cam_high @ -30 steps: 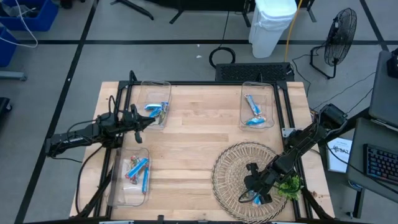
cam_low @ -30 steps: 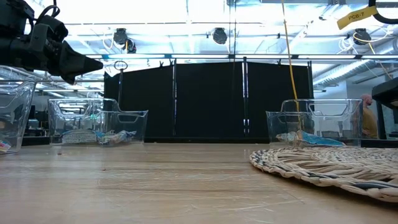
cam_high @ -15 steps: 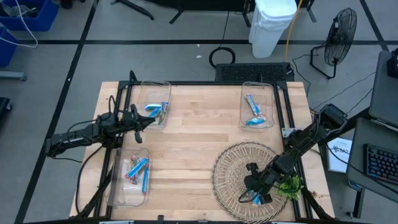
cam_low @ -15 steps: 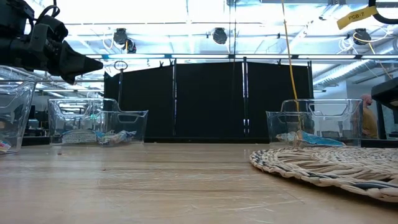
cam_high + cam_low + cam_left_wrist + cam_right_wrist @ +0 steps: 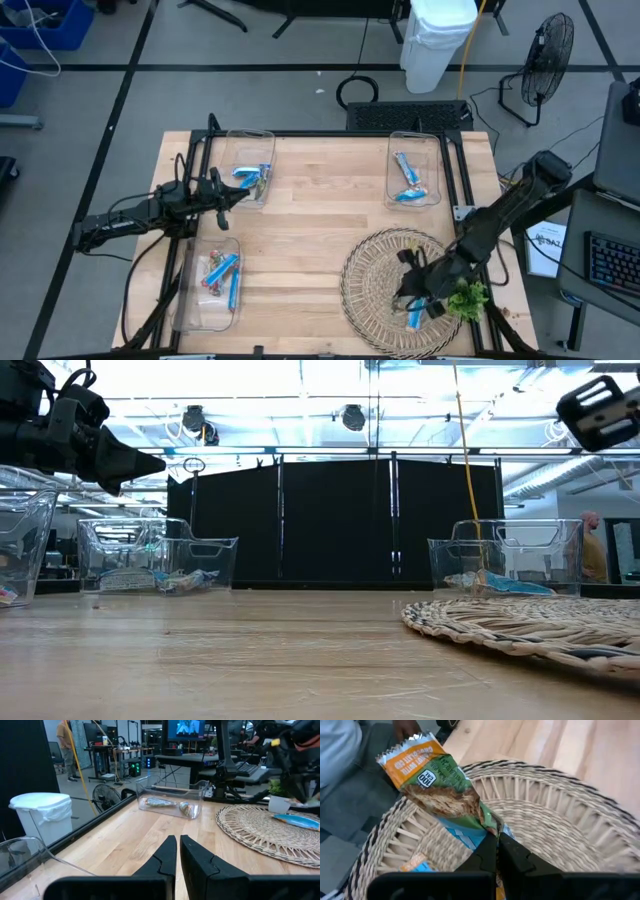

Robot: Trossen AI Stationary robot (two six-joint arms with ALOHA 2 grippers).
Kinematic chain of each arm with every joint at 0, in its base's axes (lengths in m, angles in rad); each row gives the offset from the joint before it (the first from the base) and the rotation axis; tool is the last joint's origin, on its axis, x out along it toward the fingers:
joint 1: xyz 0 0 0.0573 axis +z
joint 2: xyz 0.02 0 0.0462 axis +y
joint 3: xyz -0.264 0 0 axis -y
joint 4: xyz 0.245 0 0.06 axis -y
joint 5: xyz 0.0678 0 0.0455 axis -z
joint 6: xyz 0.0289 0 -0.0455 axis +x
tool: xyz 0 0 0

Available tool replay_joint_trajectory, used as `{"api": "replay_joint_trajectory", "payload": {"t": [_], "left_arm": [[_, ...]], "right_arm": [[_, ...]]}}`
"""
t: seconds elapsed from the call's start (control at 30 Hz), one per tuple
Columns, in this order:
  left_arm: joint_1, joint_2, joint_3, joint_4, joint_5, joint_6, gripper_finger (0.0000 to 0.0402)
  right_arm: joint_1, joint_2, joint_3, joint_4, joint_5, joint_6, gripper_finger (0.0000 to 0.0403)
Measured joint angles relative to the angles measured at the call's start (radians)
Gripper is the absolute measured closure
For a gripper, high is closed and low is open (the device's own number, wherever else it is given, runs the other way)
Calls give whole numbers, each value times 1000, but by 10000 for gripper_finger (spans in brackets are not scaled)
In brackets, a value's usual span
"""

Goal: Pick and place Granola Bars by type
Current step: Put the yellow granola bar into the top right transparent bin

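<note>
My right gripper (image 5: pixel 413 287) (image 5: pixel 496 840) hangs over the round wicker basket (image 5: pixel 372 262) and is shut on a granola bar (image 5: pixel 437 785) in a green, orange and tan wrapper. A blue bar (image 5: pixel 413 318) (image 5: pixel 468 838) lies flat on the basket's weave below it. My left gripper (image 5: pixel 243 193) (image 5: pixel 177 851) is shut and empty, raised beside the far-left clear bin (image 5: pixel 250 165), which holds bars. The near-left bin (image 5: pixel 210 282) holds blue and multicoloured bars. The far-right bin (image 5: pixel 413 170) holds blue bars. My right gripper pinches the green and orange bar by one end of its wrapper (image 5: pixel 487 824) between the two fingers. The rest of the bar sticks out past the fingertips, and it is lifted clear of the basket and the blue bar beneath.
A green leafy sprig (image 5: pixel 467 298) sits at the basket's right rim, close to my right arm. Bare wooden tabletop (image 5: pixel 320 215) lies between the bins and the basket. A white bin and a fan stand on the floor beyond the far edge.
My right gripper has risen from the basket's near part and moved a little toward the far edge, staying shut. The multicoloured bar has come up with it, clear of the weave. The blue bar stays on the basket.
</note>
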Motion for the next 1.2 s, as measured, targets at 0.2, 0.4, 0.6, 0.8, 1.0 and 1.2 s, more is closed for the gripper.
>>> {"api": "replay_joint_trajectory", "payload": {"t": [0.2, 0.4, 0.6, 0.8, 1.0, 1.2], "left_arm": [[0, 0, 0, 0, 0, 0, 371], [0, 0, 0, 0, 0, 0, 371], [0, 0, 0, 0, 0, 0, 371], [0, 0, 0, 0, 0, 0, 371], [0, 0, 0, 0, 0, 0, 371], [0, 0, 0, 0, 0, 0, 371]], "right_arm": [[-6, -114, -17, -106, 49, 81, 403], [-27, -233, -186, 28, 49, 137, 403], [-109, -339, -377, 312, 83, 50, 403], [-274, -431, -500, 590, 43, -175, 403], [-479, -481, -534, 666, -78, -269, 403], [-673, -501, -534, 730, -194, -323, 403]]}}
